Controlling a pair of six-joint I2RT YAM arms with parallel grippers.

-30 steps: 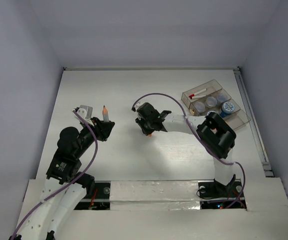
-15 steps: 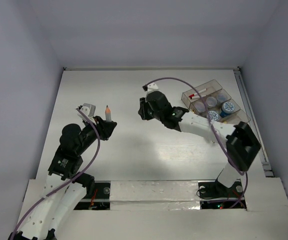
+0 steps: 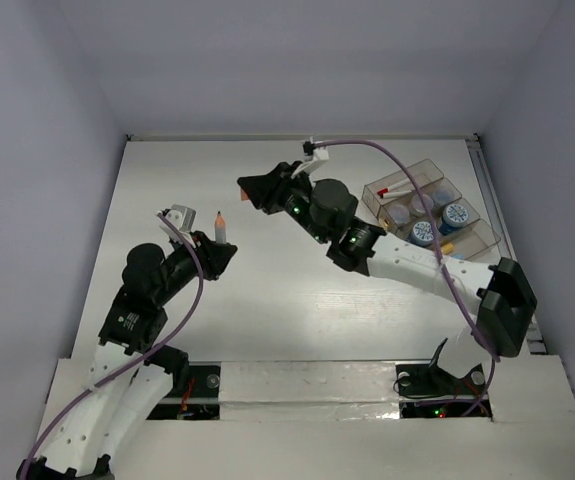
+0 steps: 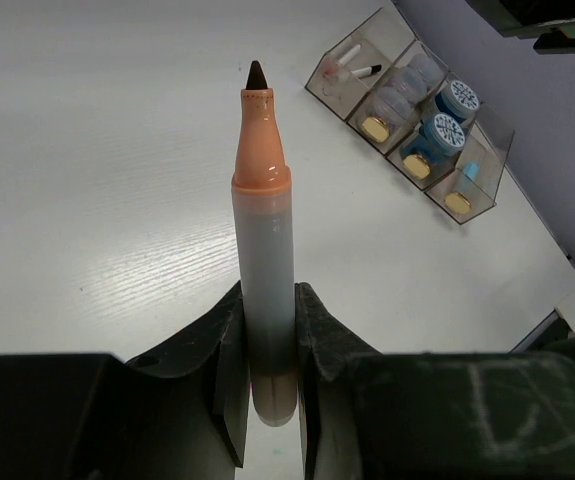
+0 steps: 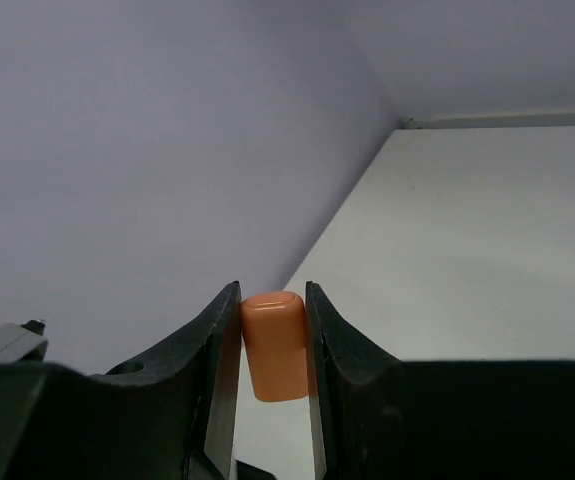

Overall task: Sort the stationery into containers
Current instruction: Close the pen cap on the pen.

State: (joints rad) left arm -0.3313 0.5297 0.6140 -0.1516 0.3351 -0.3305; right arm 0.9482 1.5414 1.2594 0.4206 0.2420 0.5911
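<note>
My left gripper [image 4: 267, 310] is shut on the grey barrel of an uncapped orange marker [image 4: 262, 240], which stands upright with its dark tip up. From above, the marker [image 3: 221, 228] rises over the left gripper [image 3: 215, 256] at the table's left middle. My right gripper [image 5: 272, 335] is shut on a short orange cap [image 5: 275, 345] and is raised off the table, pointing left; in the top view the right gripper [image 3: 252, 192] is up and to the right of the marker's tip. The clear divided tray [image 3: 419, 168] sits at the back right.
The tray [image 4: 497, 150] holds blue-lidded jars [image 3: 455, 214], paler jars [image 3: 403, 213], a white stick with a red end [image 3: 399, 188] and a light-blue stick [image 4: 467, 175]. The right arm's forearm [image 3: 417, 262] stretches across in front of the tray. Walls close in the table's back and sides.
The right arm has risen from the table's middle with the cap and swung back and left, towards the marker's tip. The left gripper has shifted slightly with the marker still upright.
</note>
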